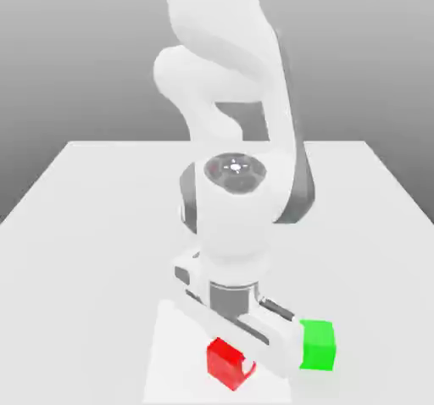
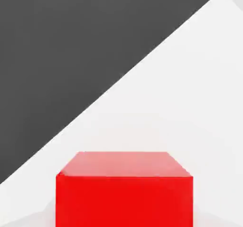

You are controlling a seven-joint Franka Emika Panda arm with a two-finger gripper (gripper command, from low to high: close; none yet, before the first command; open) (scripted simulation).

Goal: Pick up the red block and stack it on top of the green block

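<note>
We see the red block point(image 1: 224, 366) at the jaws, cut off in the hand view; their opening or hold we cannot tell.

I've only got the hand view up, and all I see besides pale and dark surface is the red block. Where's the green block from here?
Observer: In the exterior view, the green block is beside the hand, toward that view's right, partly hidden by it.
Operator: So is the red block stacked on it yet?
Observer: No. The red block is apart from it, under the hand, toward the exterior view's left of the green one.
Operator: And how is the hand lying over them?
Observer: It runs at a slant, its end toward the exterior view's right coming lower in the picture, in front of part of the green block.
</note>
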